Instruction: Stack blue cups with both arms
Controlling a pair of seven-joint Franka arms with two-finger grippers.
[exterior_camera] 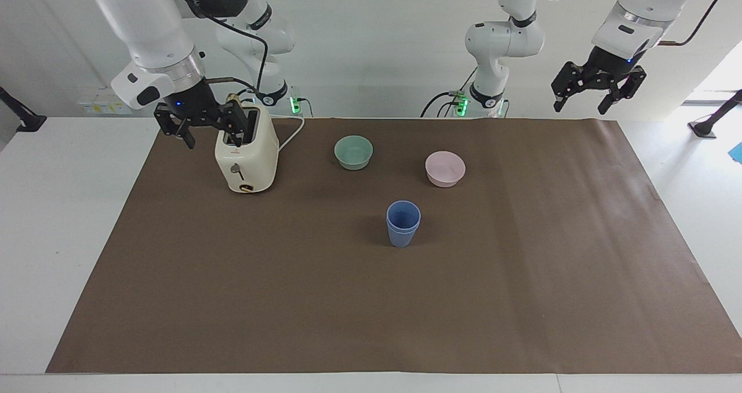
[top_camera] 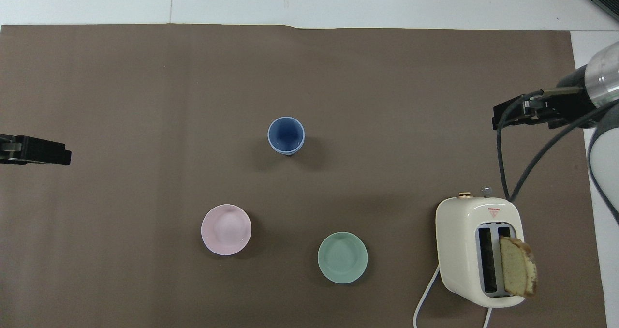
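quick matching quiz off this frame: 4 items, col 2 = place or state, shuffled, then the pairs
Column 1
1. blue cups
2. teal bowl
3. bread slice
4. right hand

Column 2
a. up in the air at the right arm's end, holding nothing
b. nested, upright, mid-mat
c. standing in a toaster slot
d. beside the pink bowl, nearer the toaster

Pairs: 1-b, 2-d, 3-c, 4-a

The white worktop (exterior_camera: 69,219) is wearing a big brown sheet (exterior_camera: 290,300). Sitting on the sheet are the blue cups (exterior_camera: 403,224), one inside the other, a pink bowl (exterior_camera: 444,168), a green bowl (exterior_camera: 353,152) and a cream toaster (exterior_camera: 246,161).
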